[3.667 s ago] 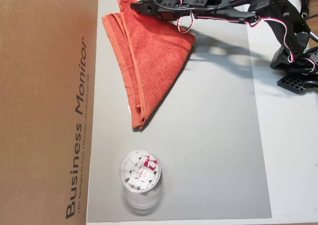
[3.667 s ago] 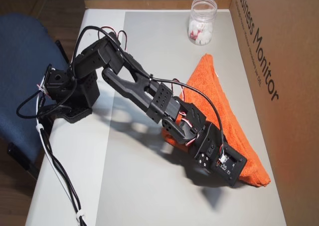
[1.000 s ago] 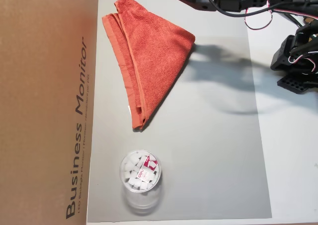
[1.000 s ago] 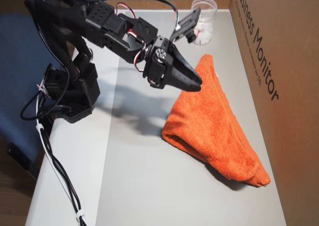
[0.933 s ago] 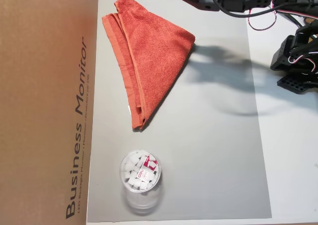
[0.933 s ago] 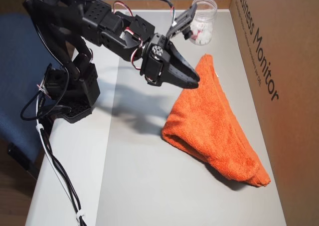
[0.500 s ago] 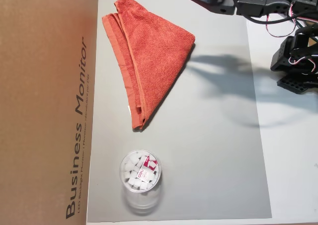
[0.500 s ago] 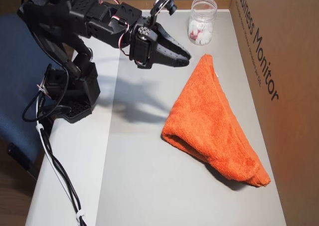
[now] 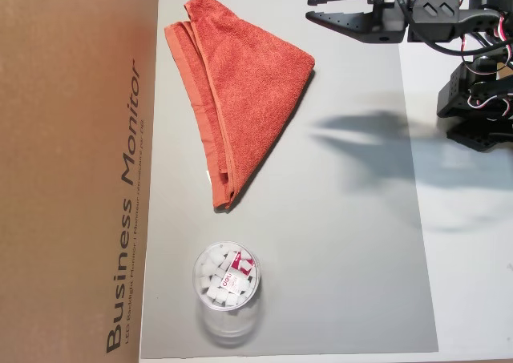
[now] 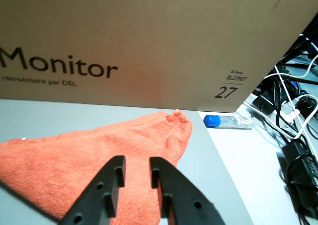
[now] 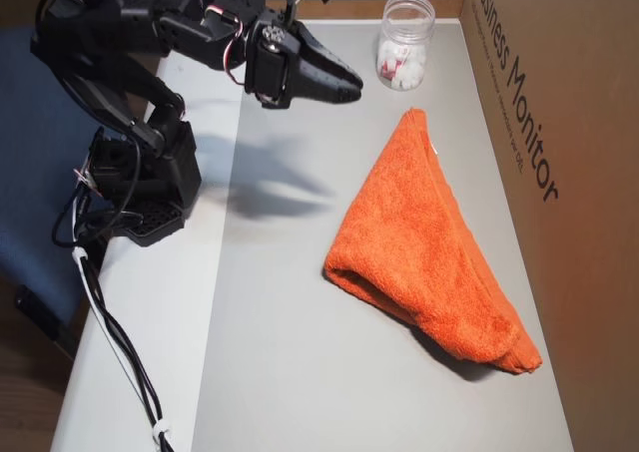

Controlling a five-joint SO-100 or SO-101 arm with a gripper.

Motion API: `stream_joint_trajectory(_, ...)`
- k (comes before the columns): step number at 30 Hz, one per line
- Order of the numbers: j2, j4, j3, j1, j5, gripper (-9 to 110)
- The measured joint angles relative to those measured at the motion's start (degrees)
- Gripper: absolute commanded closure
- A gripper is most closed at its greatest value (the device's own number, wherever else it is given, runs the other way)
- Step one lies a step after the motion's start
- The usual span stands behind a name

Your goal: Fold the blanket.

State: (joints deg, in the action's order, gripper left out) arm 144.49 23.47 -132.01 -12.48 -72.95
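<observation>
Lifted clear since earlier, the arm [image 11: 200, 23] hung empty with jaws slightly parted; the blanket [image 9: 240, 82] lay folded, best left undisturbed.

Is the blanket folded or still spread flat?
Folded: the blanket lies as a triangle with doubled hemmed edges; the nearly shut gripper is clear of it.

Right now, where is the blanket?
In an overhead view the blanket lies folded on the grey mat, beside the cardboard box, above the cup.
</observation>
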Motion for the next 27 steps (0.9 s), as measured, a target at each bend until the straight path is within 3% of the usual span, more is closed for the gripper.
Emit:
stream_joint_trajectory(21,14.94,29.88,-0.18,6.42,-0.53,98)
stream_joint_trajectory(27,17.31,36.47,-0.18,7.65,-5.19,98)
